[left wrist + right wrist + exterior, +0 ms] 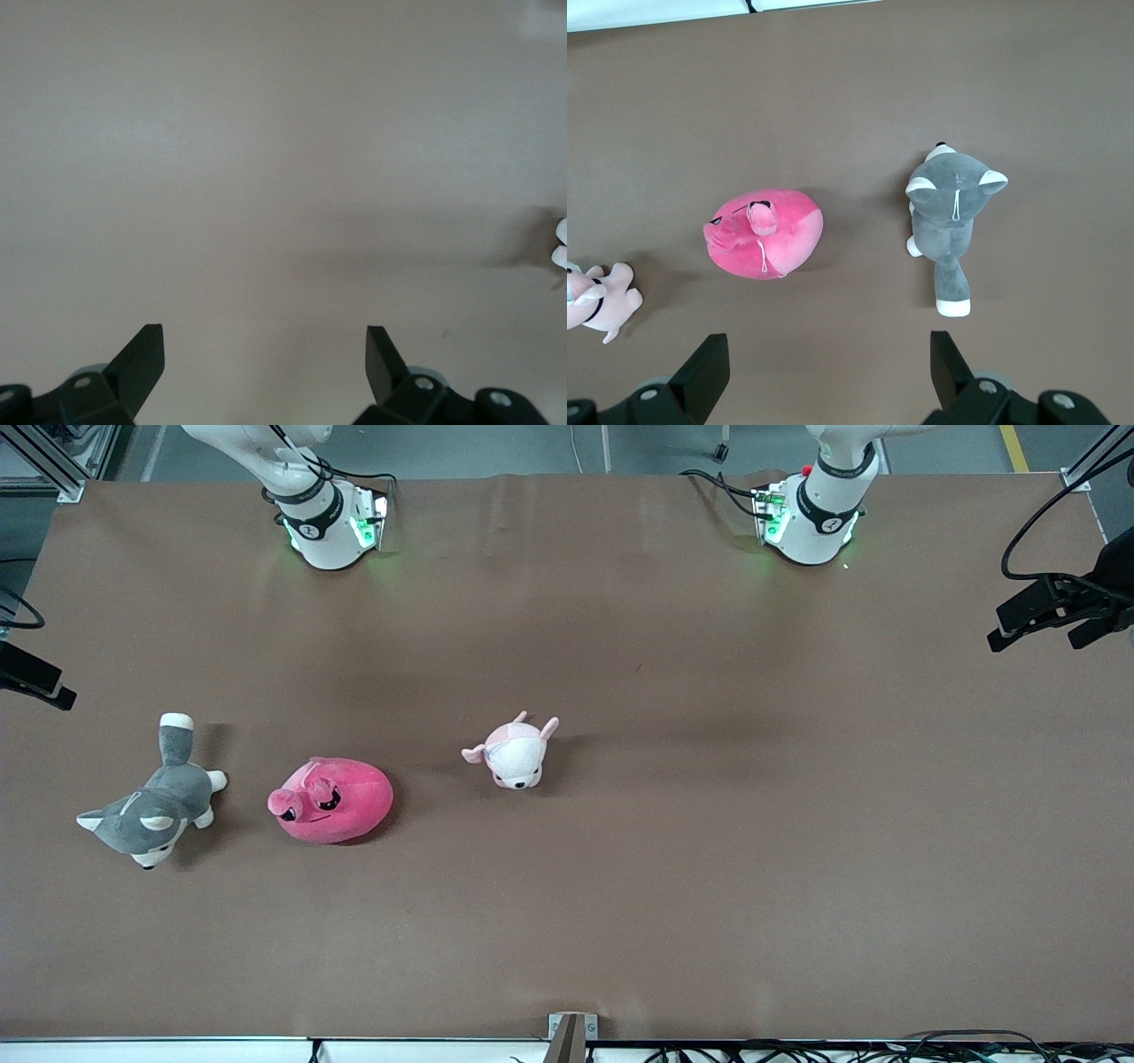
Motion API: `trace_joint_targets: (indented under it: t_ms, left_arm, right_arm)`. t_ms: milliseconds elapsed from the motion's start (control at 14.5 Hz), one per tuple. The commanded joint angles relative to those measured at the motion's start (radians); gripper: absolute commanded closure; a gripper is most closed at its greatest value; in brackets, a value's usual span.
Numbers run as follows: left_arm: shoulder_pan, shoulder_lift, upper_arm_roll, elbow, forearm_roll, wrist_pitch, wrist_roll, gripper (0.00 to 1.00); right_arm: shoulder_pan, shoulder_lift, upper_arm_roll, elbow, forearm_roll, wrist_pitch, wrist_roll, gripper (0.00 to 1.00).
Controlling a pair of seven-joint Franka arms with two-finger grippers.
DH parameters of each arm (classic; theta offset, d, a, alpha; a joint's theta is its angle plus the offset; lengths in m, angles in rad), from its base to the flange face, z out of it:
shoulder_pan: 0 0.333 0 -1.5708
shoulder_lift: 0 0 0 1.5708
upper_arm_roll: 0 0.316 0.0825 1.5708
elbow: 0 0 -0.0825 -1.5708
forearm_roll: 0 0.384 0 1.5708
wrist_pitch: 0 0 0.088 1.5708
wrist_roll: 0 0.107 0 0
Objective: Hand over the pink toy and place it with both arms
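Right gripper (824,372) wide apart above the pink toy (331,800); left gripper (266,363) also wide, over bare table (266,159); toy rests unheld; no handover visible.

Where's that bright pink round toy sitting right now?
In the front view the bright pink toy lies on the table toward the right arm's end, between the grey husky plush and the small pale pink plush.
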Motion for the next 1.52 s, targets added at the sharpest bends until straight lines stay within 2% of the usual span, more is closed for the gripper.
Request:
trace_joint_targets:
  t_ms: [0,138,553,968,1452]
  left_arm:
    - [-0.043,-0.003,0.038,0.002,0.011,0.005,0.008,0.00]
    - [-0.046,-0.005,0.038,0.000,0.011,0.005,0.007,0.00]
    - [-0.094,-0.006,0.070,0.002,0.016,0.005,0.004,0.00]
    - [-0.079,-0.008,0.067,0.000,0.016,0.004,0.013,0.00]
    - [-0.080,-0.012,0.064,0.002,0.017,0.005,0.013,0.00]
  right_arm:
    - [0.020,-0.106,-0.014,-0.168,-0.024,0.083,0.018,0.00]
    - [0.029,-0.147,-0.014,-0.211,-0.022,0.088,0.020,0.00]
    - [0.037,-0.152,-0.012,-0.276,-0.022,0.149,0.007,0.00]
    - [0.070,-0.178,-0.014,-0.332,-0.033,0.211,-0.037,0.00]
    - [0.053,-0.184,-0.020,-0.331,-0.021,0.199,-0.025,0.00]
